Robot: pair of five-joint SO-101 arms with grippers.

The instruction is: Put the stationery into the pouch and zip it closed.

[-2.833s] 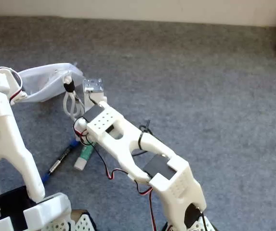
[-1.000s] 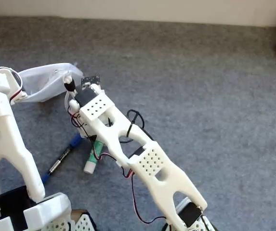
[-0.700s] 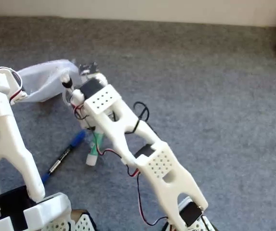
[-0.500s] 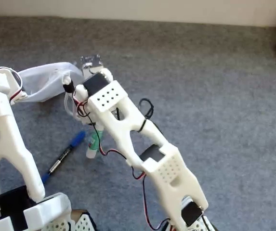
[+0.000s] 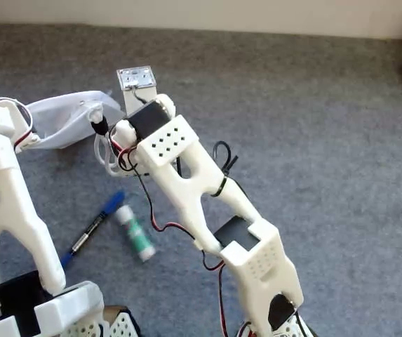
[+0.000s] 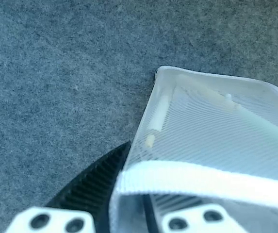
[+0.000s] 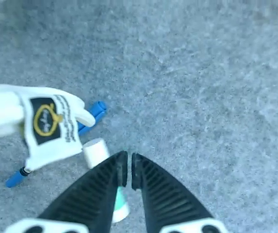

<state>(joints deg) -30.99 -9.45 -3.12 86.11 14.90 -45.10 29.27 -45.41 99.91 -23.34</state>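
My left gripper [image 6: 129, 194] is shut on the white-edged rim of the translucent mesh pouch [image 6: 211, 131], held above the carpet at the far left [image 5: 67, 123]. A pale thin item [image 6: 158, 116] shows through the mesh. My right gripper [image 7: 127, 170] hovers over the carpet with its black fingers together and nothing between them. Right under it lies the green and white glue stick [image 7: 97, 151], flat on the carpet [image 5: 135, 235]. The blue pen [image 5: 95, 223] lies beside the glue stick [image 7: 94, 112].
The right arm [image 5: 186, 182] stretches from the front right across to the pouch's mouth. The left arm's white column [image 5: 11, 210] stands at the front left. A white cable bundle with a black and yellow label [image 7: 49, 125] is close to the pen. Open grey carpet spreads to the right.
The glue stick, earlier hanging tilted under the right gripper, now lies flat on the carpet nearer the front. The right wrist has risen and swung back. The pouch has stayed put.
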